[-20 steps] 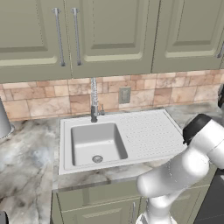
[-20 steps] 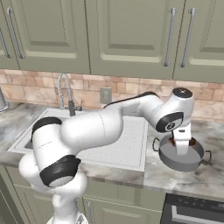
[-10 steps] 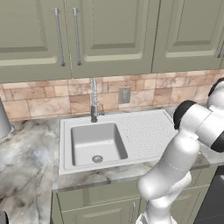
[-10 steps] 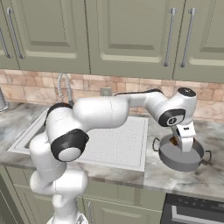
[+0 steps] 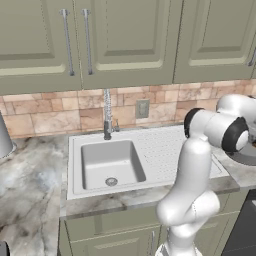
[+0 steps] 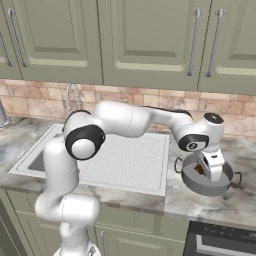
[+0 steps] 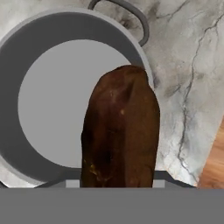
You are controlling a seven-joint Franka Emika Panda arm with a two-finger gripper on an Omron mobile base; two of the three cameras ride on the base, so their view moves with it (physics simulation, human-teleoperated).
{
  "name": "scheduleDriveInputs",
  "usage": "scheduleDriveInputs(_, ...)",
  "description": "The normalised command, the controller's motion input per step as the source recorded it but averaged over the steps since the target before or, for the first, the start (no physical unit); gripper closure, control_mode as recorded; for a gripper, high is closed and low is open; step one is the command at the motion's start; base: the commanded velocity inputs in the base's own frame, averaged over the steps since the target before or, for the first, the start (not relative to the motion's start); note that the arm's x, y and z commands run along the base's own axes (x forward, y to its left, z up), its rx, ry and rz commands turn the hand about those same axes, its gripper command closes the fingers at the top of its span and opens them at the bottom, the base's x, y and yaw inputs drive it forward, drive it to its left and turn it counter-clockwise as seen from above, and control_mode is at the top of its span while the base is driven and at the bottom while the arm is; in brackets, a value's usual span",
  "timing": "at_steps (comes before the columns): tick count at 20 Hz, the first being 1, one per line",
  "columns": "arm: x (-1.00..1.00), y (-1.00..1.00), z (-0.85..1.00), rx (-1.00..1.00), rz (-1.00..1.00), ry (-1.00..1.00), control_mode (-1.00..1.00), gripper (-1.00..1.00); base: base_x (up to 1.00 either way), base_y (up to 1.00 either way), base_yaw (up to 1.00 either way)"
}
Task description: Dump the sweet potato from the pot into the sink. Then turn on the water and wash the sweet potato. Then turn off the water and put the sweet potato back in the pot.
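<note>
The sweet potato (image 7: 120,131) is being pinched by the gripper (image 6: 207,170) above the pot (image 6: 206,182); the final step, lowering and releasing it inside, is being approached.

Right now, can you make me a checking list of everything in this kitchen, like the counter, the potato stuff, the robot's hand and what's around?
Surface: grey marbled counter.
Sweet potato: sweet potato held up close in the hand view, over the pot's right side.
Pot: pot upright on the counter, right of the drainboard; nothing lying on its floor in the hand view.
Sink: sink with only its drain inside; drainboard bare.
Water: faucet, no stream.
Clutter: pale grey cylinder at the far left.
Gripper: gripper shut on the sweet potato, above the pot.
Cables: nothing seen.
Surroundings: green cabinets, tile backsplash, wall outlet.
</note>
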Motion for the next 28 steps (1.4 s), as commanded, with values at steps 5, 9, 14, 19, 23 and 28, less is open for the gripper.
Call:
scheduleDriveInputs(5, 0.27, -0.14, -0.18, 0.00, 0.08, 0.00, -1.00, 1.00, 0.00, 0.00, 0.00)
scheduleDriveInputs(9, 0.34, -0.14, -0.06, 0.00, 0.07, 0.00, -1.00, 1.00, 0.00, 0.00, 0.00)
scheduleDriveInputs(14, 0.37, -0.03, -0.17, 0.00, 0.06, 0.03, -1.00, 1.00, 0.00, 0.00, 0.00)
scheduleDriveInputs(19, 0.15, 0.00, -0.27, 0.00, 0.06, 0.04, -1.00, 1.00, 0.00, 0.00, 0.00)
scheduleDriveInputs(23, 0.02, 0.00, -0.25, 0.00, 0.05, 0.01, -1.00, 1.00, 0.00, 0.00, 0.00)
scheduleDriveInputs(28, 0.03, 0.00, -0.21, 0.00, 0.04, 0.00, -1.00, 1.00, 0.00, 0.00, 0.00)
